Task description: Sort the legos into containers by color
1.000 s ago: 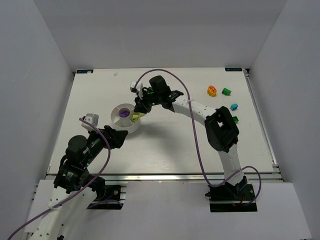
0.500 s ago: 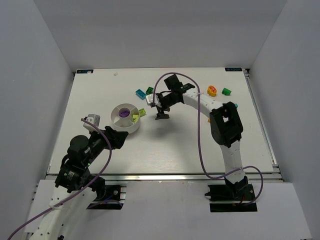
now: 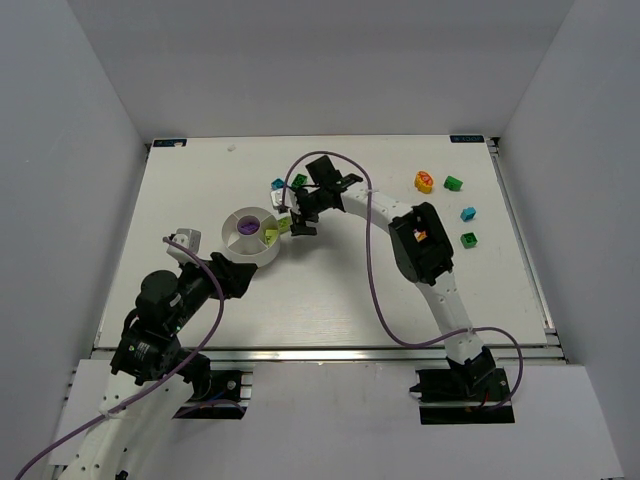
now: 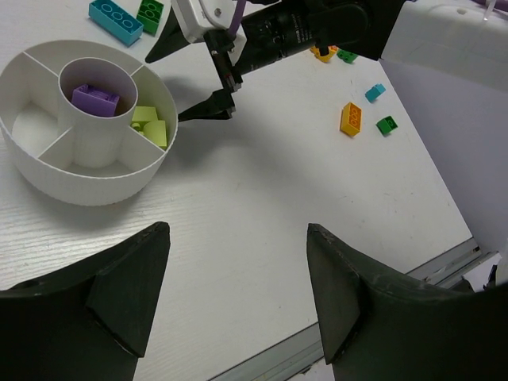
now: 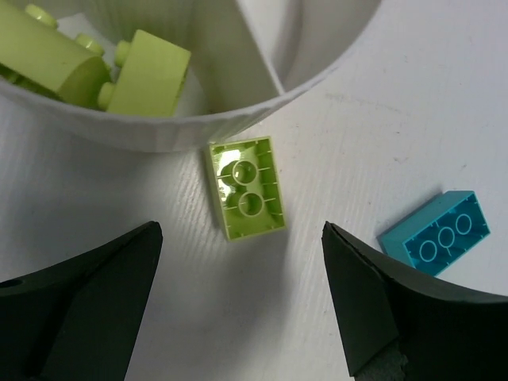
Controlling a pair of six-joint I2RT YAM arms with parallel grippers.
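Note:
The white bowl (image 3: 247,236) with its containers holds a purple lego (image 4: 95,98) in the centre cup and two lime legos (image 4: 151,127) in one wedge. A third lime lego (image 5: 246,189) lies studs-down on the table against the bowl's outer wall (image 5: 198,131). My right gripper (image 5: 242,302) hovers open just above it, holding nothing. A cyan lego (image 5: 439,231) lies behind it, with a dark green one (image 4: 151,12) beside it. My left gripper (image 4: 238,294) stands open and empty near the bowl's front.
At the right of the table lie two orange legos (image 3: 424,182), two green ones (image 3: 453,183) (image 3: 469,239) and a small cyan one (image 3: 467,213). The right arm (image 3: 380,210) arches across the middle. The table's metal front edge (image 4: 317,349) runs close below my left gripper.
The right gripper has opened. It left the bowl's rim, swung right, then came back left over the lime lego lying beside the bowl. The left arm has not moved.

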